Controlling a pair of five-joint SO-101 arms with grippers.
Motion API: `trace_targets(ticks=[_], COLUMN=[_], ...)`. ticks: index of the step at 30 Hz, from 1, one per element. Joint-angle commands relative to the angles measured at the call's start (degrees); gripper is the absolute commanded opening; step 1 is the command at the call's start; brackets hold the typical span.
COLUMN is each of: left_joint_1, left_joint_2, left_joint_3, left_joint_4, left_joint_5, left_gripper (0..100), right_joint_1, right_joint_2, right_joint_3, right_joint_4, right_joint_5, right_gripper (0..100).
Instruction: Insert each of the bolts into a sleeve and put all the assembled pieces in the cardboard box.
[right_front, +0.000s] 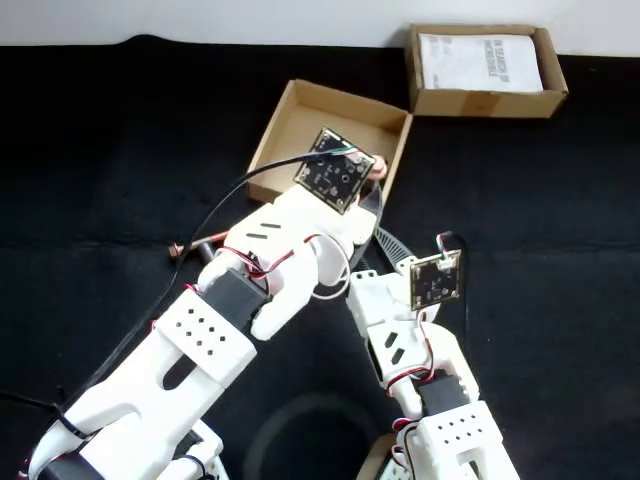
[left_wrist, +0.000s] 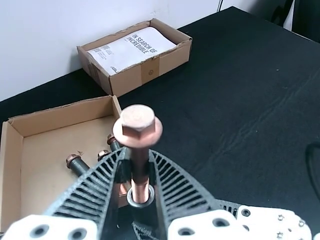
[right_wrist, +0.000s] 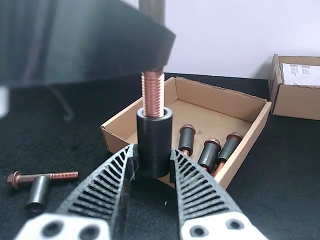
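My left gripper (left_wrist: 137, 162) is shut on a copper bolt (left_wrist: 137, 129), head up, its shank pointing down. Directly under it my right gripper (right_wrist: 152, 162) is shut on an upright black sleeve (right_wrist: 155, 142). The bolt's threaded end (right_wrist: 152, 95) stands in the sleeve's mouth. In the high view both grippers meet at the near right corner of the open cardboard box (right_front: 300, 125). Three assembled pieces (right_wrist: 209, 150) lie in the box (right_wrist: 247, 127), also seen in the left wrist view (left_wrist: 75, 162). One loose bolt (right_wrist: 42, 177) and one loose sleeve (right_wrist: 37, 192) lie on the black table, left of the box (right_front: 195, 246).
A second cardboard box (right_front: 485, 70) holding a printed sheet stands at the back right by the wall (left_wrist: 135, 55). A black cable (right_front: 215, 210) runs from the left arm's camera across the table. Black table surface stretches to the right of both arms.
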Motion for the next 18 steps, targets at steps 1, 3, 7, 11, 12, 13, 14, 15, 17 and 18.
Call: trace_targets(ticks=[1,3,7,11,12,13,14,15,17,18], left_joint_1=[0.40,0.40,0.40,-0.13,-0.66,-1.10,-1.63,-2.24,-3.03,-3.30], left_joint_2=[-0.57,-0.31,-0.13,-0.13,-0.13,-0.13,-0.13,-0.13,-0.13,-0.13], left_joint_3=[-2.86,-2.77,0.31,4.00,4.97,6.11,7.25,8.31,9.71,9.89], left_joint_4=[0.09,0.09,-0.18,-1.05,-2.55,-4.22,-6.07,-7.56,-9.76,-9.93], left_joint_5=[-0.09,-0.09,-0.35,-0.35,-0.26,-0.26,-0.26,-0.35,-0.35,-0.35], left_gripper=[1,1,1,1,1,1,1,1,1,1], right_joint_1=[0.92,0.92,0.92,0.92,0.92,0.92,0.92,0.92,0.92,0.92], right_joint_2=[-1.19,-1.19,-1.27,-1.27,-1.27,-1.27,-1.27,-1.27,-1.27,-1.27], right_joint_3=[4.62,4.62,4.53,3.65,3.30,2.95,2.86,2.42,2.07,2.07], right_joint_4=[-1.10,-1.10,-1.19,-1.01,-1.01,-1.01,-1.01,-1.01,-1.01,-1.01], right_joint_5=[0.53,0.53,2.11,2.90,2.90,2.90,2.90,2.90,2.90,2.90], right_gripper=[0.6,0.6,0.6,0.6,0.6,0.6,0.6,0.6,0.6,0.6])
